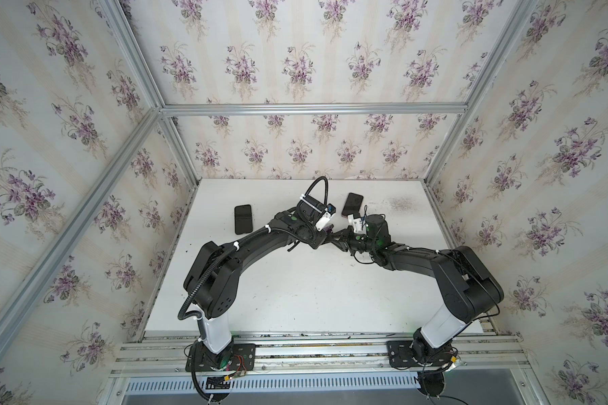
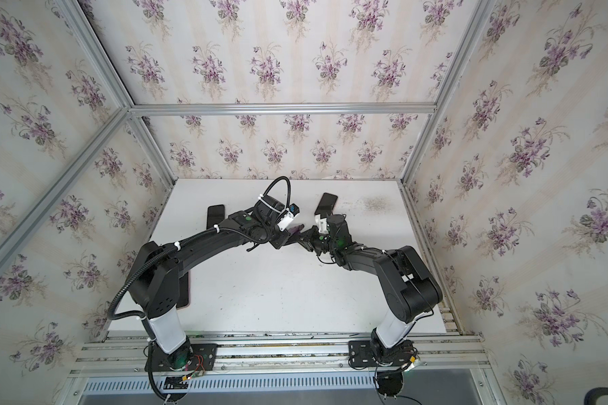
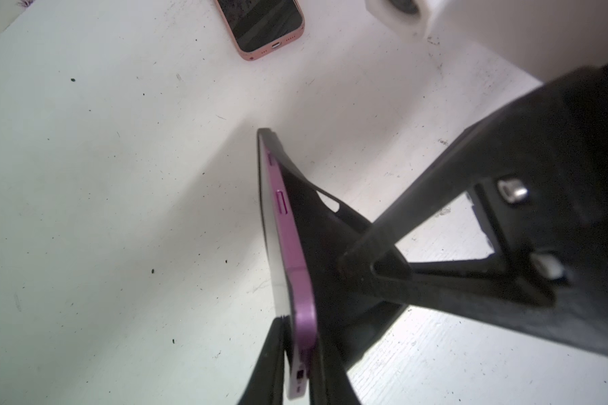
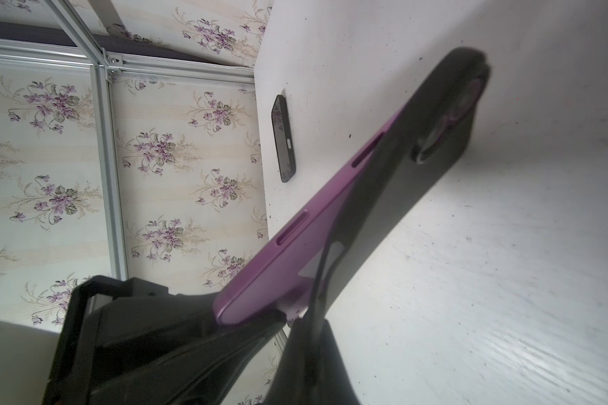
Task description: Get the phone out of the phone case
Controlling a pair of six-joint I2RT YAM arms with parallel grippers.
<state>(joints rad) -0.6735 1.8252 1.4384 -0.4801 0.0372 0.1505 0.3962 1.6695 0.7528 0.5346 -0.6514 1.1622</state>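
Left arm (image 1: 246, 245) and right arm (image 1: 418, 259) are both chunky matte black, with a white tube (image 1: 215, 329) near each base. The left one's got a ribbed black hose (image 1: 190, 298) strapped on with white zip ties (image 1: 237, 244). Green dots (image 1: 294, 218) by the wrists, white camera mounts (image 1: 323, 221), and the right claw (image 3: 358, 261) has triangular cut-out fingers and a silver screw (image 3: 511, 191)

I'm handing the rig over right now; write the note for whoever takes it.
Left gripper: shut on the phone at its port end.
Right gripper: shut on the case at its loose edge.
Both things are held above the table, between the arms.
Done: case peeled off the port end.
Left: camera end sits in the case; pull them apart.
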